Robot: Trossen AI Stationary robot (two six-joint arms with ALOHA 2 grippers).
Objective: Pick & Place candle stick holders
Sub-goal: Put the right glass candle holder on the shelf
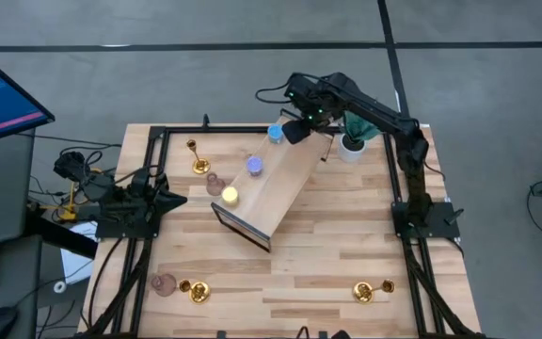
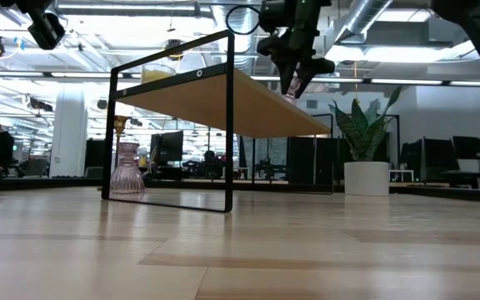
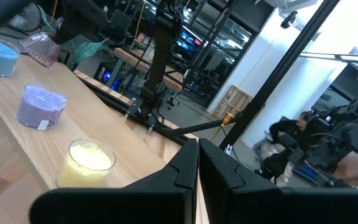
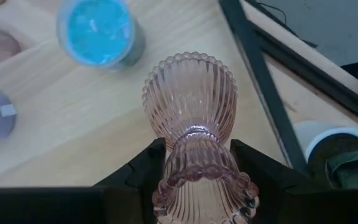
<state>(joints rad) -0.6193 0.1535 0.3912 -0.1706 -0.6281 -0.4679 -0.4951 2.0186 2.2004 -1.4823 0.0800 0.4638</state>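
Your right gripper [image 4: 191, 163] is pinching a ribbed dusty-pink glass candle stick holder [image 4: 194, 124] by its narrow waist, one dark finger on each side. In the high view that gripper [image 1: 296, 130] hangs over the far end of the raised light-wood shelf with a black metal frame [image 1: 280, 184], just beside the little round blue holder [image 1: 275, 134] standing there. Along the same shelf you have a round violet holder [image 1: 253, 166] in the middle and a round yellow holder [image 1: 230, 196] nearer the front end.

Your left gripper [image 1: 169, 200] waits at the table's left side, its fingers pressed together as the left wrist view shows.

On the wooden table [image 1: 327, 273], a shiny gold stemmed holder [image 1: 198, 160] stands at the far left with another pink bulbous holder [image 1: 215, 183] near it beside the shelf. At the near left a pink holder [image 1: 164, 284] sits beside a gold one [image 1: 196, 292], and another gold one is at the near right. The white-potted green plant [image 1: 354, 139] stands just beyond the right gripper
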